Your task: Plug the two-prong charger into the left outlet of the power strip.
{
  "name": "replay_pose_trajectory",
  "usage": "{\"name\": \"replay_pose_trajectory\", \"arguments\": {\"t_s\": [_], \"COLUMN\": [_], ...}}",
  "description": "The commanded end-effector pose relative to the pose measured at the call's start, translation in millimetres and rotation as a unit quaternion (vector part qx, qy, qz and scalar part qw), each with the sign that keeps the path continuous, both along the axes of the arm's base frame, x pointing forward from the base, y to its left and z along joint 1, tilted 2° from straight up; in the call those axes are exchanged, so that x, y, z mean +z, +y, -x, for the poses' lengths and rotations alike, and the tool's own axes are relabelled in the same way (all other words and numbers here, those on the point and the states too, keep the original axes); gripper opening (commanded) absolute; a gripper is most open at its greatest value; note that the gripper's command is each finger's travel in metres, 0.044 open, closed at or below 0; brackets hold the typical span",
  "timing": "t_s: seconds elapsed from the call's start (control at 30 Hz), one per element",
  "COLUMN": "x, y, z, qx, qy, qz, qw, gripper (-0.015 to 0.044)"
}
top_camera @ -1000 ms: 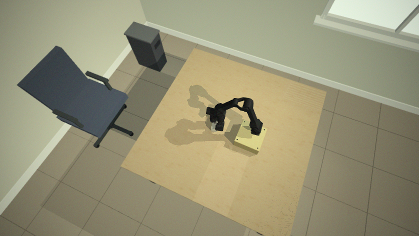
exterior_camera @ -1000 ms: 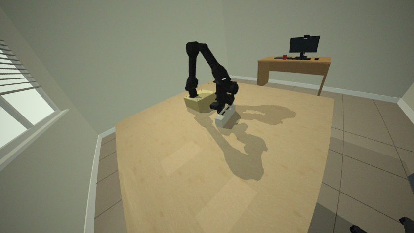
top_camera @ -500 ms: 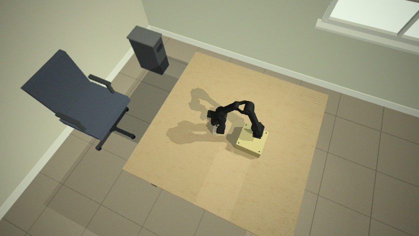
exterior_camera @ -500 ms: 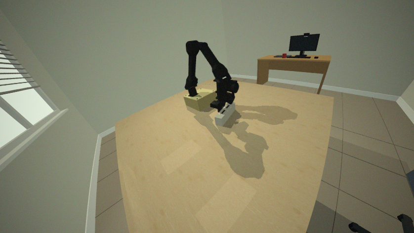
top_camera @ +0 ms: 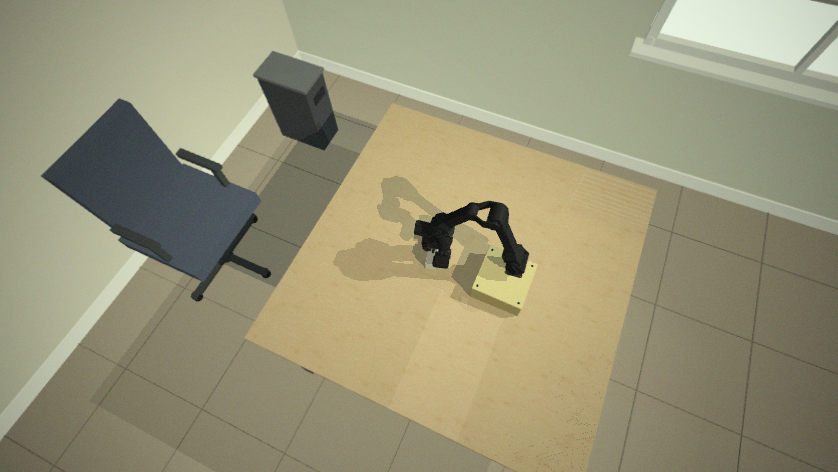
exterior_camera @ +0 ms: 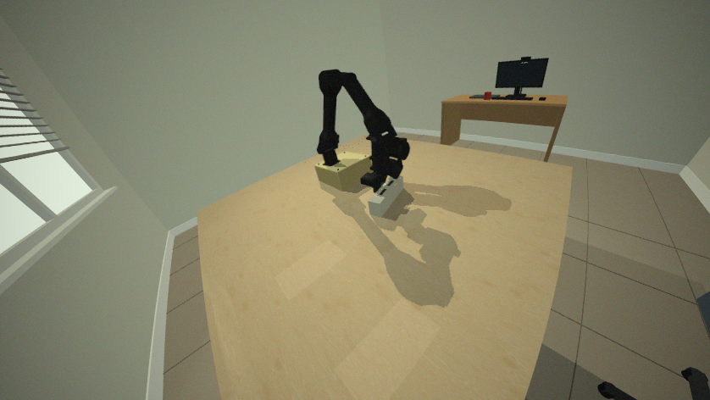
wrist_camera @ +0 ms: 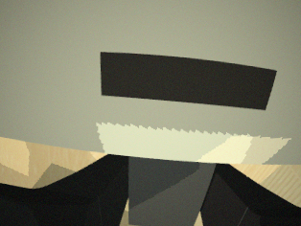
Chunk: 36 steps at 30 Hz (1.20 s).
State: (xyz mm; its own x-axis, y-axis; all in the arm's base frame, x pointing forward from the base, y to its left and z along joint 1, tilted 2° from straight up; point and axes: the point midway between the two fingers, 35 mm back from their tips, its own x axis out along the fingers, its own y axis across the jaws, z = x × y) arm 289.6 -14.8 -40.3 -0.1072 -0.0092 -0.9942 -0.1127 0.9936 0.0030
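The power strip [top_camera: 429, 260] [exterior_camera: 378, 205] [wrist_camera: 53, 91] is a pale grey block on the table, with dark openings on top. In the wrist view one dark rectangular opening [wrist_camera: 187, 80] lies across its face. My gripper [exterior_camera: 384, 180] [wrist_camera: 166, 151] is down at the strip, shut on the dark grey charger [wrist_camera: 165, 192]. The charger's far end meets the strip's near edge in the wrist view, below the opening. Its prongs are hidden, and I cannot tell whether it touches the strip. The arm and fingers hide the charger in the top and exterior views.
The arm stands on a yellow base block [top_camera: 504, 287] [exterior_camera: 342, 176] close to the strip, on a wooden table [top_camera: 351, 304] [exterior_camera: 257, 327]. An office chair [top_camera: 158, 199] and a dark bin [top_camera: 293, 99] stand beyond the table. A desk [exterior_camera: 501, 111] with a monitor [exterior_camera: 521, 73] is at the back.
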Motion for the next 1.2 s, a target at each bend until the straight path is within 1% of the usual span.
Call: {"name": "replay_pose_trajectory", "arguments": {"t_s": [0.0,1.17], "x": [-0.9,0.5], "y": [2.4,2.0], "z": [-10.1,-6.7], "qx": [0.002,0.002], "qy": [-0.017,-0.017], "qz": [-0.003,-0.003], "qw": [1.0,1.0], "gripper": [0.0,0.0]}}
